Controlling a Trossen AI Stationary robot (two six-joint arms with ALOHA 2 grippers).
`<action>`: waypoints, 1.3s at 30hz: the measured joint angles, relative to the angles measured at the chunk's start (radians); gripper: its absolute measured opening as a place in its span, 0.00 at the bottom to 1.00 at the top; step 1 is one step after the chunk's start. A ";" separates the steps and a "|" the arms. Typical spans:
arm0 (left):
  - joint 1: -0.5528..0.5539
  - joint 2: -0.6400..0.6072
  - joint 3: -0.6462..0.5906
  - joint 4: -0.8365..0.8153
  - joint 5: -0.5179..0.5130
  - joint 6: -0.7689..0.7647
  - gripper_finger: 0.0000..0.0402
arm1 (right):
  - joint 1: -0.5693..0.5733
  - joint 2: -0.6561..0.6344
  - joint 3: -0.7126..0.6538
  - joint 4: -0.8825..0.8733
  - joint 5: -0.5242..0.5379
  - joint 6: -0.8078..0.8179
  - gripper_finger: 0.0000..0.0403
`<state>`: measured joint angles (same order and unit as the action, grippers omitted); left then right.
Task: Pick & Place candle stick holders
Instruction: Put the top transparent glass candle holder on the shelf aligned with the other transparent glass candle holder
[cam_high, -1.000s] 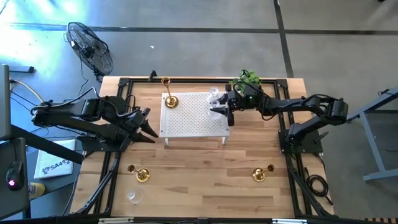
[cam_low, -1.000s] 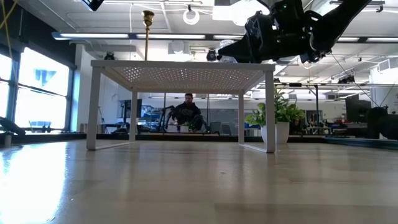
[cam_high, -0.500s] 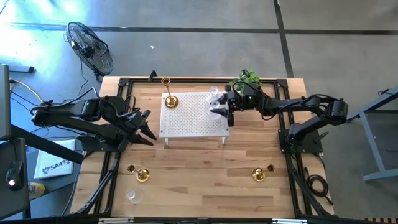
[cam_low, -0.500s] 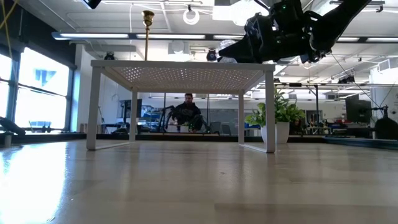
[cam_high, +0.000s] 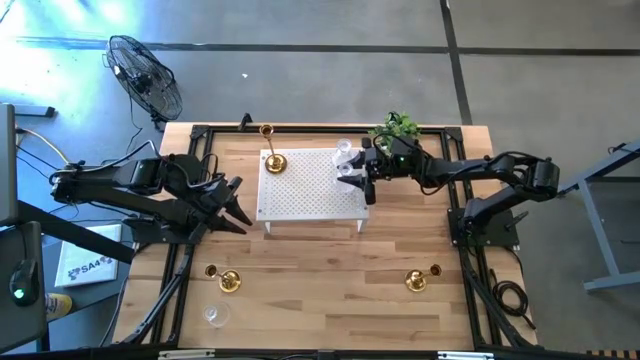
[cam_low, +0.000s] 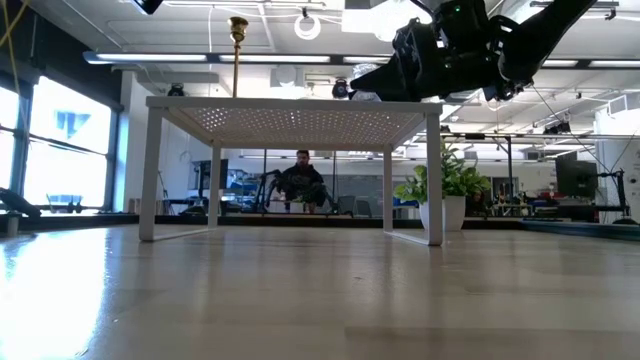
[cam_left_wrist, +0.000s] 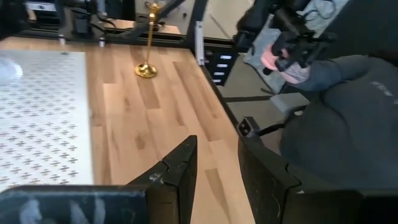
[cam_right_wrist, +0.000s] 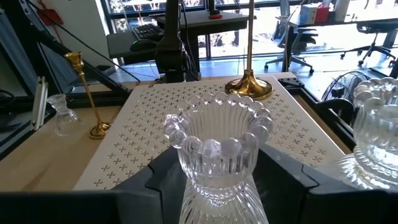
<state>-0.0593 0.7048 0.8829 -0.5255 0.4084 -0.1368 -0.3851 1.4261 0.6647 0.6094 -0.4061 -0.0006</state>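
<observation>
The right gripper (cam_high: 355, 177) reaches low over the white perforated stand's (cam_high: 310, 195) right edge, fingers opening around a clear glass candle stick holder (cam_right_wrist: 217, 146) standing upright, while the left gripper (cam_high: 232, 205), fingers parted and empty, waits left of the stand.

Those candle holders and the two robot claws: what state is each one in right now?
Right gripper: part open around glass holder, over the white stand.
Second glass holder: upright on the stand.
Brass holder on stand: upright.
Two front brass holders: upright on table.
Front glass holder: on table.
Left gripper: open, empty, beside the stand.
</observation>
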 joint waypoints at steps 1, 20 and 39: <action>0.000 0.000 0.000 0.000 0.012 0.000 0.28 | 0.000 0.000 0.000 0.000 0.000 0.000 0.40; 0.000 0.000 0.000 0.000 0.046 0.000 0.28 | 0.014 0.000 0.000 -0.002 0.031 0.001 0.51; 0.000 0.000 -0.001 -0.026 0.042 0.000 0.28 | 0.032 0.000 0.000 0.000 0.066 -0.007 0.54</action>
<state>-0.0597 0.7048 0.8822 -0.5518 0.4507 -0.1372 -0.3532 1.4261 0.6643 0.6094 -0.3405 -0.0078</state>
